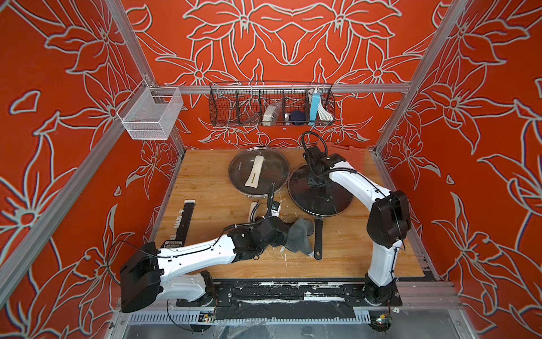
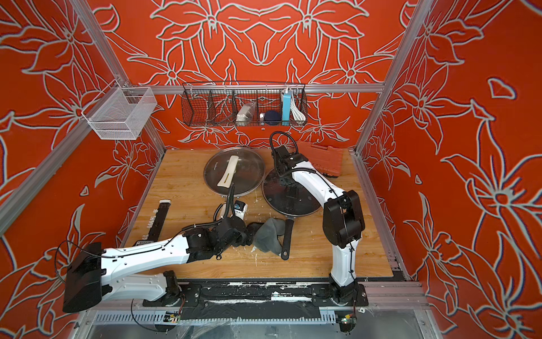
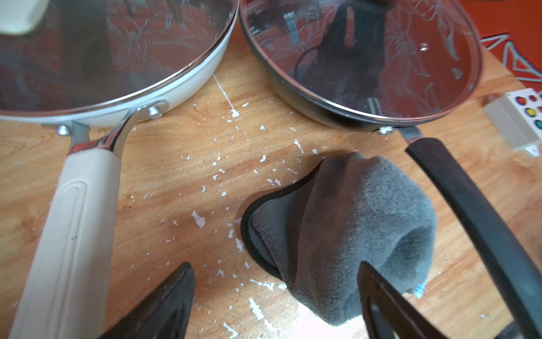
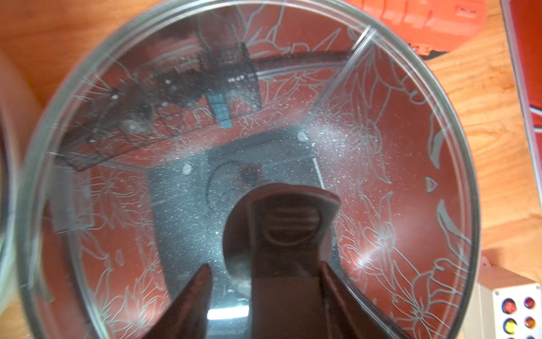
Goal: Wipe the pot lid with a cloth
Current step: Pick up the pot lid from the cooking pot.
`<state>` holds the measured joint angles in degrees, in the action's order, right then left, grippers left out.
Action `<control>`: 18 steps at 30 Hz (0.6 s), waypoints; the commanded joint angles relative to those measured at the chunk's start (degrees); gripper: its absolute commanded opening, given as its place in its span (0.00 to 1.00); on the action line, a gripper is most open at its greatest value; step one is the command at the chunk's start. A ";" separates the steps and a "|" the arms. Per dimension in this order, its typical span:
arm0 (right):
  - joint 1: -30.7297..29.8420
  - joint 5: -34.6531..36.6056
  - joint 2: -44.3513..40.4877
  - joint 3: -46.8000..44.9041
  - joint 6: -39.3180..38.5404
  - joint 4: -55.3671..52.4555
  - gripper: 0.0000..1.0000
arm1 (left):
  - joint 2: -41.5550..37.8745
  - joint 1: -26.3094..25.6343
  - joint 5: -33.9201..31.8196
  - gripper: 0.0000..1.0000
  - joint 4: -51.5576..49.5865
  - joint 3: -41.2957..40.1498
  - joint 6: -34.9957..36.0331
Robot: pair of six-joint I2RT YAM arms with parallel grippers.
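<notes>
**Lid waits as arms work either side.** The pot lid, a shallow dome of clear glass with a metal rim and a long cream-white bar handle, sits untouched on a white pan at upper centre of both top views.

Below it in the frame, the cloth lies bunched on the wooden table. It is dark grey and fleecy, with a black stitched edge. It sits between the white pan's cream handle and, just beside it, the black pan handle.

The left arm reaches in low from the lower left, forearm almost level, wrist turned toward the cloth. The left gripper stands spread wide and grasps nothing. One finger is at the cloth's folds, though contact cannot be told.

The right arm rises from the lower right, bends at a high elbow and slopes back toward centre. It points the right gripper down at the neighbouring glass lid, which covers the black pan. Its jaws are parted astride that lid's black arched handle. A gap shows on one side, so nothing is clasped.

White flecks litter the grained wood. Both lids mirror the red floral walls.
</notes>
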<state>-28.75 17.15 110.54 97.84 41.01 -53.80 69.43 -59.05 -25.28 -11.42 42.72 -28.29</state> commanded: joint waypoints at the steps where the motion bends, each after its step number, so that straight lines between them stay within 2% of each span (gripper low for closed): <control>1: 0.28 1.65 1.34 1.24 1.21 -1.47 0.53 | -2.16 -0.61 -0.05 0.86 2.68 -1.03 1.74; 8: 0.28 2.27 2.11 1.02 1.18 -1.85 0.26 | -3.69 -1.07 0.81 0.86 5.40 -2.84 2.75; 12: 0.33 2.67 2.51 1.45 0.75 -2.22 0.02 | -3.75 -1.27 1.28 0.86 6.53 -3.55 3.43; 18: 0.28 3.96 0.92 1.82 -0.91 -1.89 0.00 | -4.30 -1.63 2.21 0.87 9.83 -5.05 4.62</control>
<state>-28.27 18.41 111.18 98.72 41.06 -54.94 66.28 -60.14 -23.31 -4.47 38.39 -24.69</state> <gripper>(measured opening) 0.336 0.867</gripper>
